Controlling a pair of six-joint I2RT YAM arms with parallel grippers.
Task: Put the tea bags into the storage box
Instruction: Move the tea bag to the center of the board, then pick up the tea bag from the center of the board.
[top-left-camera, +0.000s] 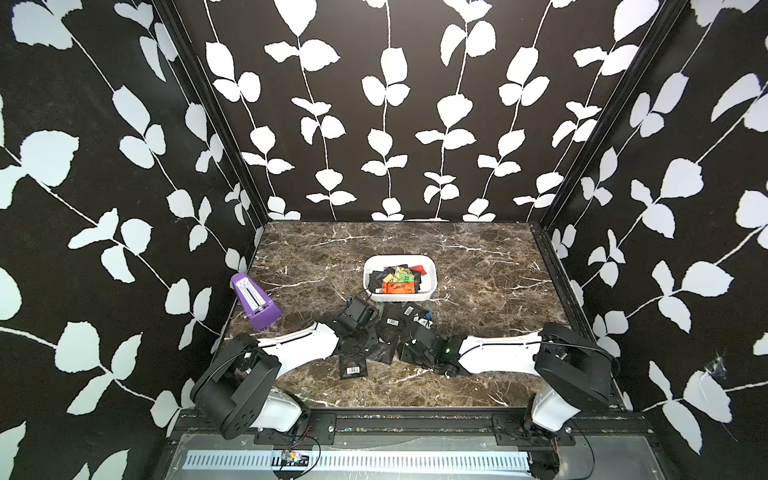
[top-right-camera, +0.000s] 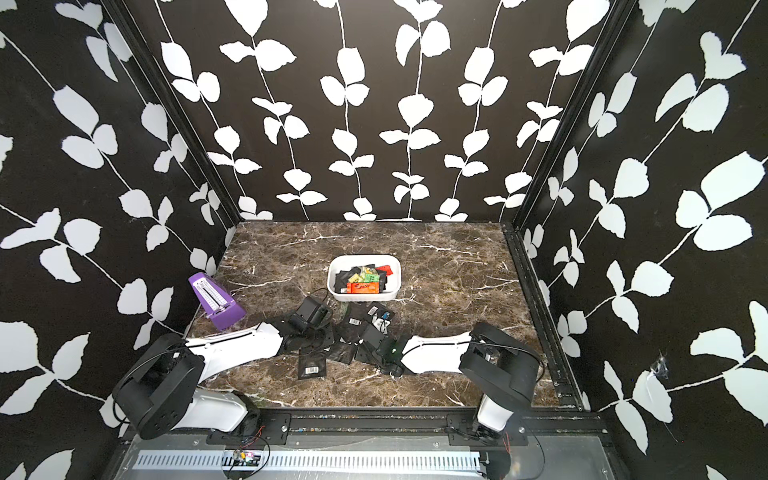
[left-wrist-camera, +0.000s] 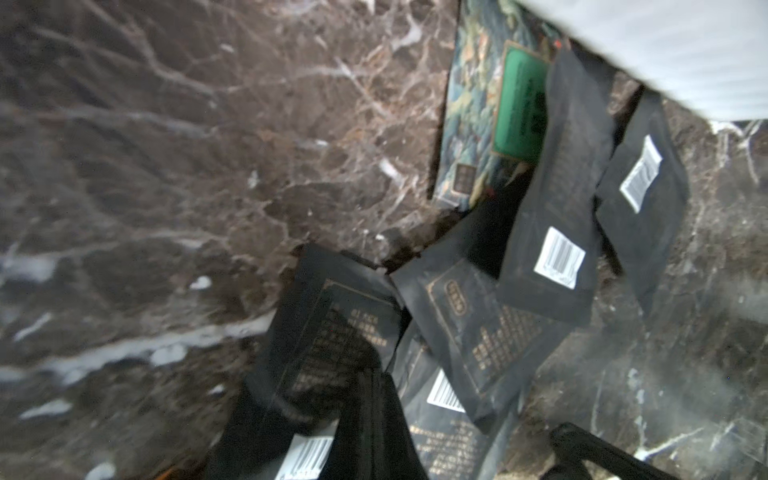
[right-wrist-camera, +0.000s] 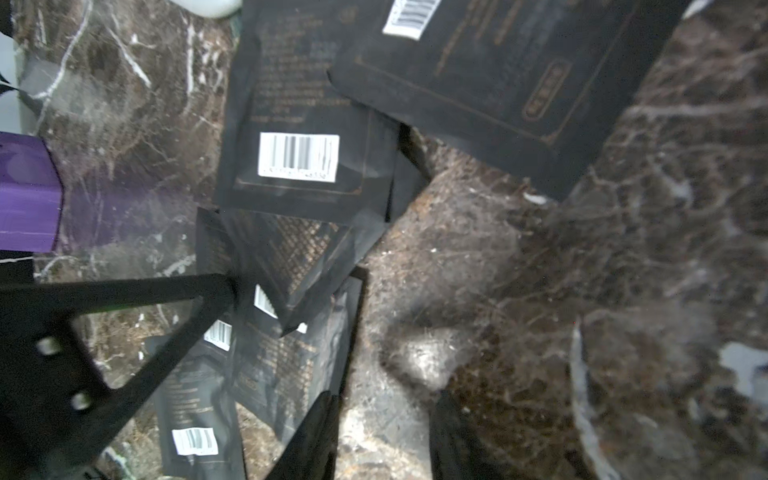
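Left jaws were clamped, seemingly on a black tea bag (left-wrist-camera: 332, 299) near the storage box (top-left-camera: 399, 296), right jaws apart and empty; releasing it on the table seemed next.

Storage box (top-right-camera: 364, 296) holds tea bags (top-right-camera: 362, 286) (more scattered outside); purple metronome (top-right-camera: 216, 301) apart.

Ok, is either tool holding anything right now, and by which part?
Left tool is shut on a black tea bag, apparently near its barcode end. Right tool is open, empty.
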